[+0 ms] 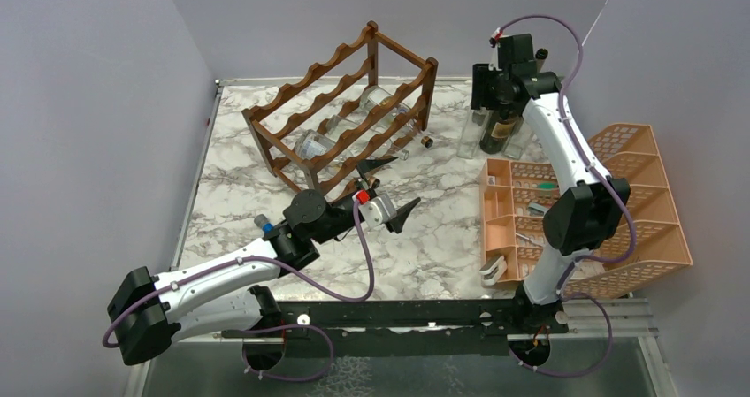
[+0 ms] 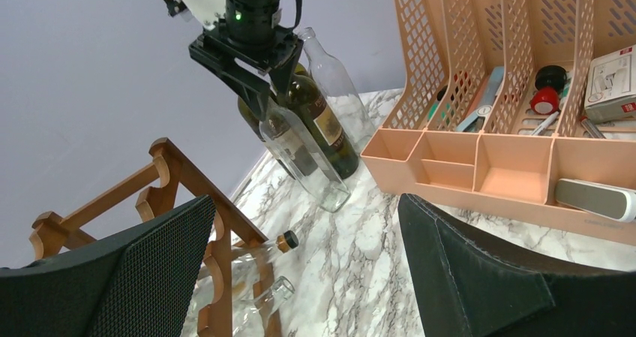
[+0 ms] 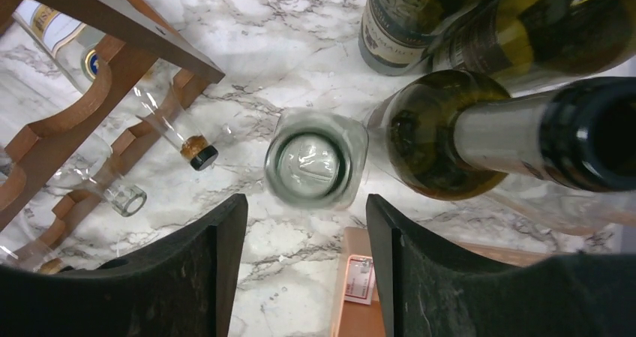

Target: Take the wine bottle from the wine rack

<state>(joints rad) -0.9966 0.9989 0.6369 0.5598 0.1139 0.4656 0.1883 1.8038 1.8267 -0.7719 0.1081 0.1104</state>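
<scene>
- clear bottle (image 3: pixel 315 164) stands upright on the tabletop (image 1: pixel 442 238), right of the wine rack (image 1: pixel 431 83), directly under the right jaws, which are parted and gripping nothing.
- left jaws wide, empty, farther off.

The marble table (image 1: pixel 433 238) bears a wine rack (image 1: pixel 345 114), upright bottles (image 1: pixel 500 130) and an orange organiser (image 1: pixel 639 154).

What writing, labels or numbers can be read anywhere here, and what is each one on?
No text reads clearly.
Dark wine bottle: label print blurred.
Clear bottle in the wine rack: label letters partly hidden, unreadable.
White box in the orange tray organiser: print too small.
Small tag: too small.
</scene>
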